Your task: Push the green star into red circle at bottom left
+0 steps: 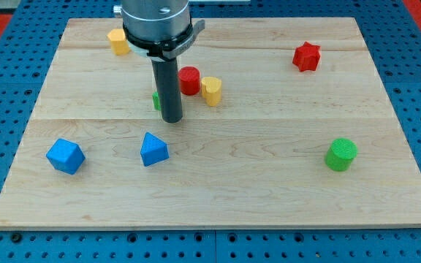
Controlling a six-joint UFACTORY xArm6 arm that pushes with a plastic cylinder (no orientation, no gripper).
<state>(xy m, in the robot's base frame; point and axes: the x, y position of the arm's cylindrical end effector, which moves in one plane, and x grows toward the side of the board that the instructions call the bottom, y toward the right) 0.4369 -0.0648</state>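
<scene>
Since the green star (156, 101) looks light, rigid & slidey on the tabletop (269, 168), you push its far-left side w/ my tip (172, 119), a bare rod tool w/ no jaws, toward the red circle (189, 80).

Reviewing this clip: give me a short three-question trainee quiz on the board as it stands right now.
1. True or false: my tip is touching the green cylinder.
2. Which block stands directly right of the red cylinder? A) blue cube B) yellow block C) red star
3. What sits mostly hidden behind the rod, at its left edge?

Key
1. False: that cylinder stands far off at the view's right.
2. B
3. A green block; only a sliver shows, so its shape cannot be told.
</scene>
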